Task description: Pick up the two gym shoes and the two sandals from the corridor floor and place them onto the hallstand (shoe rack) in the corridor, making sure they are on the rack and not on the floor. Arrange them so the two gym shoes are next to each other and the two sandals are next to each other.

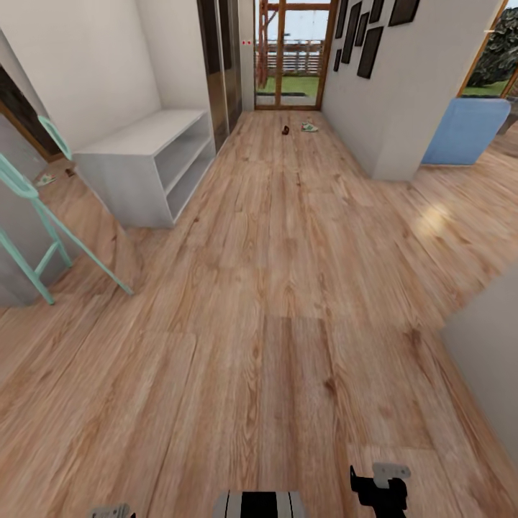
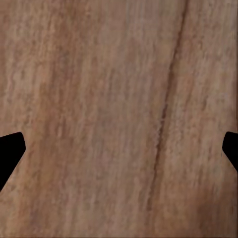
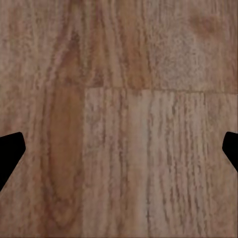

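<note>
Your shoes, a sandal (image 1: 285, 130) and a sneaker (image 1: 309, 127), lie far ahead down the corridor, while both pincers hang open and empty over the floor (image 1: 288, 302).

Right gripper (image 1: 379, 489): black blocky body, jagged edge, pale grey plate on top. Left gripper (image 1: 110, 511): small light-grey piece, mostly cut off. Trunk top (image 1: 260, 503): grey housing with black and white vertical bands. Wrist views: black wedge fingertips (image 2: 10, 151) (image 3: 10, 151), matte, no markings visible.
</note>
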You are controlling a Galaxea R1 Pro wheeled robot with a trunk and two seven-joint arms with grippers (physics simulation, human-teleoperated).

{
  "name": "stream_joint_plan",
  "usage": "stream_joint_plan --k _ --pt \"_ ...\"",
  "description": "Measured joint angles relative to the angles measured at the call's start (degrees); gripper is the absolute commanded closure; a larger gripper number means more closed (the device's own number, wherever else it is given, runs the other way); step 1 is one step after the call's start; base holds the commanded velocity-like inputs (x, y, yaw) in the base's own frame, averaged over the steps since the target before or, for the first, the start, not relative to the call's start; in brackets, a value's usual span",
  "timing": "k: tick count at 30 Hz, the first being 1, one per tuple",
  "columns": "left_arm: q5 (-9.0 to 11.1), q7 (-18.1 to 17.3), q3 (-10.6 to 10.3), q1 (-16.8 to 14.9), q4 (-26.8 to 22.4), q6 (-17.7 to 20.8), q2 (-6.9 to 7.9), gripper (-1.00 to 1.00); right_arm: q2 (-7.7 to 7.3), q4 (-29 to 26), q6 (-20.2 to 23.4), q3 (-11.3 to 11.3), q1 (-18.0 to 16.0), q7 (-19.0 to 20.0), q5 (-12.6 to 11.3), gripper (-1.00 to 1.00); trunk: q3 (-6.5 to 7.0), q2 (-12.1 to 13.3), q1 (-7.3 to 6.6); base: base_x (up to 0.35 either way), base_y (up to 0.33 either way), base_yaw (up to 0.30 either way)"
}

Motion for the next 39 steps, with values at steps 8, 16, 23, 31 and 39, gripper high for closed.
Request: stream_joint_plan --k 8,16,23,31,39 --pt "0.0 0.0 0.0 0.0 0.0 0.0 0.0 -1.0 0.0 0.0 0.0 0.0 0.0 0.0 0.0 -1.0 0.0 0.0 0.0 0.338 0.0 0.0" --pt "0.0 0.0 0.0 0.0 0.0 0.0 0.0 -1.0 0.0 0.0 0.0 0.0 0.0 0.0 0.0 -1.0 0.0 0.0 0.0 0.338 0.0 0.0" --pt "0.0 0.0 0.0 0.0 0.0 0.0 0.0 -1.0 0.0 0.0 0.0 0.0 0.0 0.0 0.0 -1.0 0.0 0.0 0.0 0.338 0.0 0.0" --pt "0.0 0.0 0.0 0.0 0.0 0.0 0.0 -1.0 0.0 0.0 0.0 0.0 0.0 0.0 0.0 -1.0 0.0 0.0 0.0 0.338 0.0 0.0" --pt "0.0 0.0 0.0 0.0 0.0 0.0 0.0 -1.0 0.0 0.0 0.0 0.0 0.0 0.0 0.0 -1.0 0.0 0.0 0.0 0.338 0.0 0.0"
